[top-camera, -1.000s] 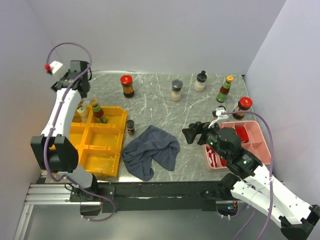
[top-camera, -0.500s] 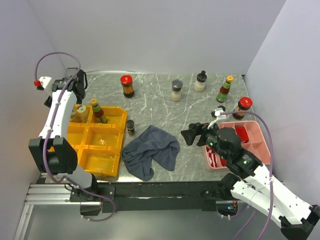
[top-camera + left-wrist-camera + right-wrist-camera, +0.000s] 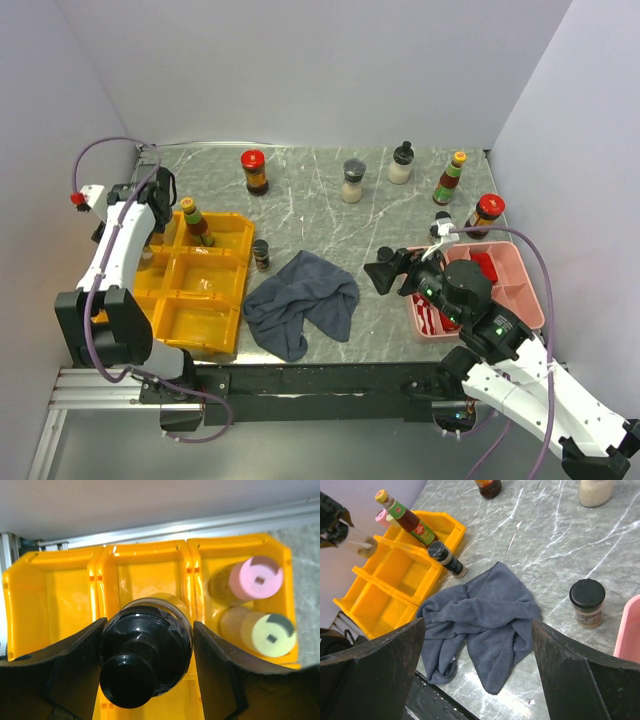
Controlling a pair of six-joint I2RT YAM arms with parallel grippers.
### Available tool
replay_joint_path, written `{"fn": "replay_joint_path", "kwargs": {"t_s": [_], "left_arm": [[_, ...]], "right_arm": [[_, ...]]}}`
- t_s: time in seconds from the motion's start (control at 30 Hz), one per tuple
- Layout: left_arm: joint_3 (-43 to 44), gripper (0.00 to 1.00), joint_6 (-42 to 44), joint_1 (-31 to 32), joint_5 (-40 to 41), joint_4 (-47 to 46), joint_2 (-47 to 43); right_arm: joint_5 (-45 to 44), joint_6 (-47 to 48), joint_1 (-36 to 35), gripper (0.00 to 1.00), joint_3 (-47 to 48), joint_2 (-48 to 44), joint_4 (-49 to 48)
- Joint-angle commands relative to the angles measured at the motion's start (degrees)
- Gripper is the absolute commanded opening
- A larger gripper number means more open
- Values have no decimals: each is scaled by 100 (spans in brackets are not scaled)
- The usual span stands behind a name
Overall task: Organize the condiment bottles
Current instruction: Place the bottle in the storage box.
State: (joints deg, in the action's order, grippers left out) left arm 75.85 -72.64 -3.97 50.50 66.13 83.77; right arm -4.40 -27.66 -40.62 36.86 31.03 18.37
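Observation:
My left gripper (image 3: 148, 630) is shut on a black-capped glass bottle (image 3: 145, 652), held over the left side of the yellow tray (image 3: 222, 270). Bottles with a pink cap (image 3: 257, 578) and a pale-green cap (image 3: 272, 634) stand in one back compartment. A yellow-capped sauce bottle (image 3: 195, 222) stands in the tray. A small black-capped jar (image 3: 261, 254) stands just beside the tray. My right gripper (image 3: 386, 272) hangs open over the table by the cloth. Near it is another black-capped jar (image 3: 587, 602). Along the back stand a red-capped jar (image 3: 254, 171), a grey-capped jar (image 3: 353, 181) and a black-capped bottle (image 3: 401, 162).
A crumpled dark grey cloth (image 3: 303, 300) lies at the middle front. The pink tray (image 3: 527, 300) sits at the right with red items inside. An orange-capped sauce bottle (image 3: 451, 178) and a red-capped bottle (image 3: 486, 214) stand beyond it. Walls close in on three sides.
My left arm has swung back toward the near left with the bottle in its jaws. The right arm has barely moved, jaws unchanged.

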Motion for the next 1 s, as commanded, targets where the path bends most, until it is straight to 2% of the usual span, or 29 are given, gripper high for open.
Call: {"fn": "replay_joint_path", "kwargs": {"t_s": [0.0,0.27,0.43,0.57,0.8,0.97], "left_arm": [[-448,1,163,-16,-163,-627,-308],[-194,1,-960,-16,-58,232,279],[-71,4,-1867,-25,442,752,623],[-18,4,-947,-78,320,-99,667],[0,8,-699,-139,733,-390,667],[-132,9,-611,-411,540,-653,772]], "right_arm": [[54,-38,-25,93,278,-79,-53],[98,-38,-25,93,313,-79,-70],[89,-20,-16,93,348,-53,-18],[80,-11,-25,93,401,-61,35],[-78,-55,-16,93,462,-237,105],[-140,-99,-25,93,480,-404,123]]}}
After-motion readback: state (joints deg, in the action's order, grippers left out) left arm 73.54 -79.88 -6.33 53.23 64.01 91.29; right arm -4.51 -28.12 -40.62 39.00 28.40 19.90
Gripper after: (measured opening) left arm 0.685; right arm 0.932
